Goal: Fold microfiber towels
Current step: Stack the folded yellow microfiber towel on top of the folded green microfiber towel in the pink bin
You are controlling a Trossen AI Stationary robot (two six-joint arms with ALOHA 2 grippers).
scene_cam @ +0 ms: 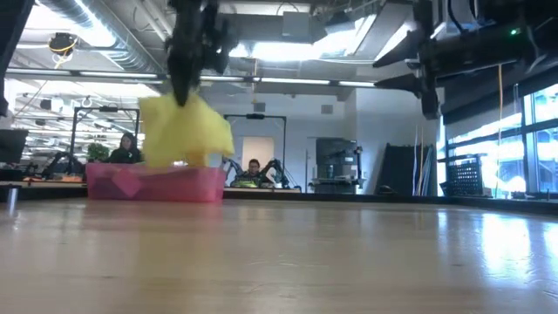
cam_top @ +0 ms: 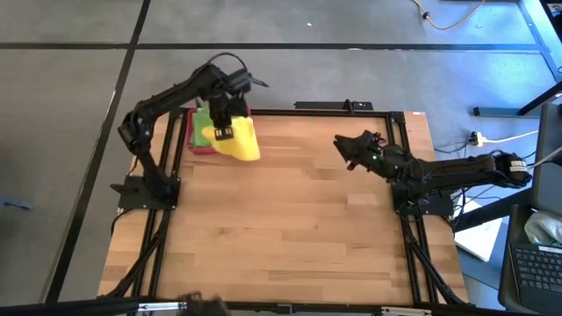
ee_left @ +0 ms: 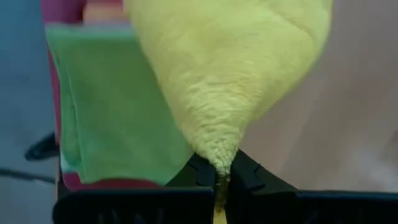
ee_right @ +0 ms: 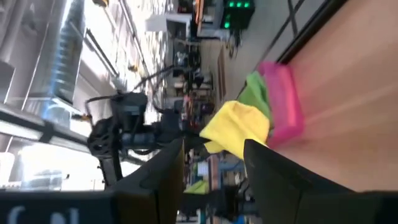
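where the left hand (cam_top: 224,132) pinches, yellow towel (cam_top: 241,140) hangs below (bunched).

Two black jointed arms with black cables; right arm (cam_top: 457,171) shows green lights.

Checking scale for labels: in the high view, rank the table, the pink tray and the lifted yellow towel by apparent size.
1. Table, by far the largest.
2. Yellow towel and pink tray: unsure, since the arm and towel hide much of the tray.

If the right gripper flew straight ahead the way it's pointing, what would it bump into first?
Probably the yellow towel dangling from the left gripper. The right gripper, fingers apart, points across the table at it, with only air between. How far off is hard to judge; the pink tray sits just behind.
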